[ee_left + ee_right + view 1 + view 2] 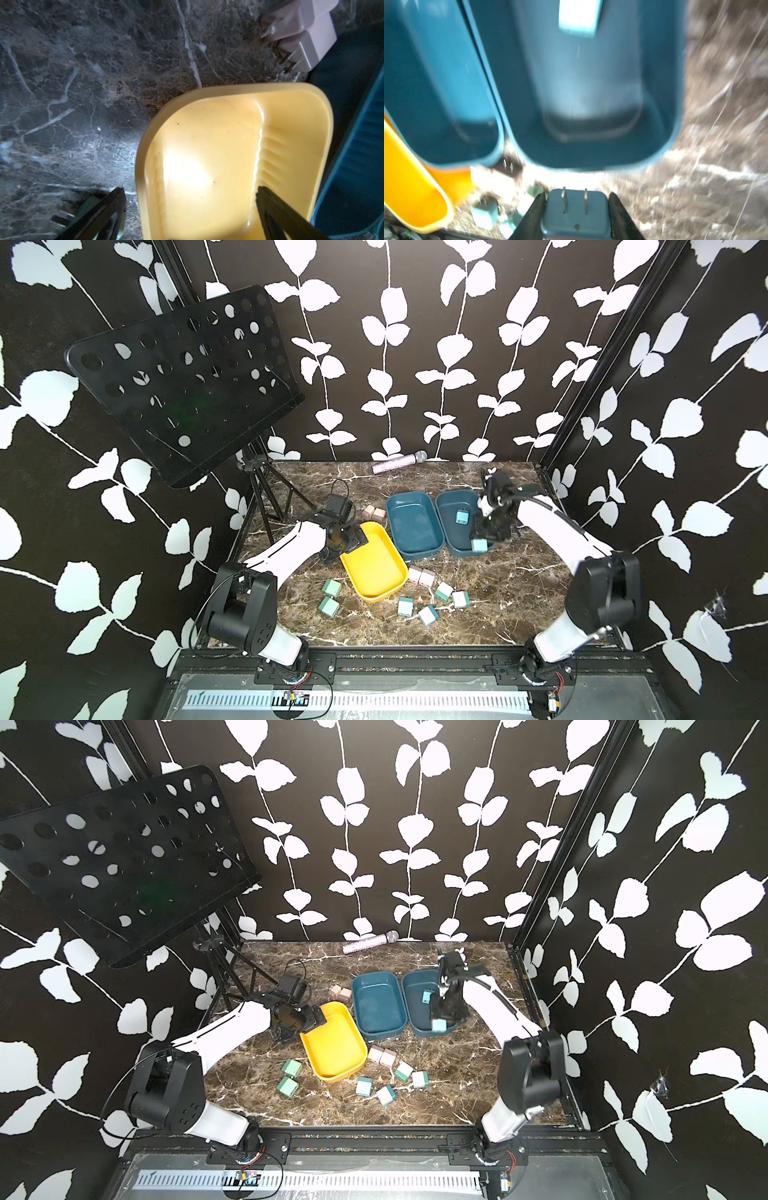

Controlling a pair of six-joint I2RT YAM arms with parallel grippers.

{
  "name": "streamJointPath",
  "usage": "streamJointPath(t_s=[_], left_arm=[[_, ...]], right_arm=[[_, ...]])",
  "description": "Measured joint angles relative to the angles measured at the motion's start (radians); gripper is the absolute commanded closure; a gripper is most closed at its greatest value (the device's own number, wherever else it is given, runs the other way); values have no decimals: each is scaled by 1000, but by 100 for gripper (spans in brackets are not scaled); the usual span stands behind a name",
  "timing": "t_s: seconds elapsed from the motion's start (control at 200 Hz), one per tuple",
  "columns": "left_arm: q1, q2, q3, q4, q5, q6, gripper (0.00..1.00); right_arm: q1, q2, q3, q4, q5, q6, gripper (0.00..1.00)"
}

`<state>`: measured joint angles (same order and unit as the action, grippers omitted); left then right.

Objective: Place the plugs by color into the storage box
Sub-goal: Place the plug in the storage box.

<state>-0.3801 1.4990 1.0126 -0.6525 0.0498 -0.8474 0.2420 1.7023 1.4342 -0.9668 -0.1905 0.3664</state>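
Evidently the right gripper [576, 195] clamps a light blue plug [575, 216] by its flat sides, prongs outward; it looks rigid, smooth, light, slippery. The left gripper [190, 190] gapes wide, empty.

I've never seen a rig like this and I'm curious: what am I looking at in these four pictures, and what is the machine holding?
These are two robot arms mounted at the front edge of a marble table. Two pictures look down from overhead and are nearly identical; the other two come from a camera on each arm's wrist. The left claw is open and empty, over a corner of the yellow tray. The right claw is shut on a light blue plug, by the near end of a dark blue tray that holds a matching plug. A second blue tray looks empty. Other plugs, green, blue and beige, lie loose on the table.
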Motion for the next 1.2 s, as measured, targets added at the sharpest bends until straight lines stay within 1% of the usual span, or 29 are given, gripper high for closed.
streamJointPath(t_s=[0.07,0.215,0.33,0.435,0.7,0.92,1.055,1.135,1.2], left_arm=[[0,-8,-1,-1,-4,2,1],[0,-38,-8,-8,-9,3,1],[0,-60,-18,-15,-13,7,1],[0,-79,-29,-25,-17,11,1],[0,-95,-47,-39,-17,14,1],[0,-91,-47,-38,-16,21,1],[0,-78,-41,-39,-16,25,1],[0,-70,-30,-38,-16,29,1],[0,-69,-23,-39,-16,29,1]], right_arm=[[-19,89,83,6,2,-8,64],[-36,250,194,15,8,-23,64],[-42,343,225,21,13,-38,64],[-47,389,225,23,19,-45,64],[-62,420,220,62,27,-57,59],[-62,423,200,88,26,-62,47],[-61,418,199,86,26,-63,38],[-61,393,191,84,27,-61,35],[-56,339,170,76,32,-55,32]])
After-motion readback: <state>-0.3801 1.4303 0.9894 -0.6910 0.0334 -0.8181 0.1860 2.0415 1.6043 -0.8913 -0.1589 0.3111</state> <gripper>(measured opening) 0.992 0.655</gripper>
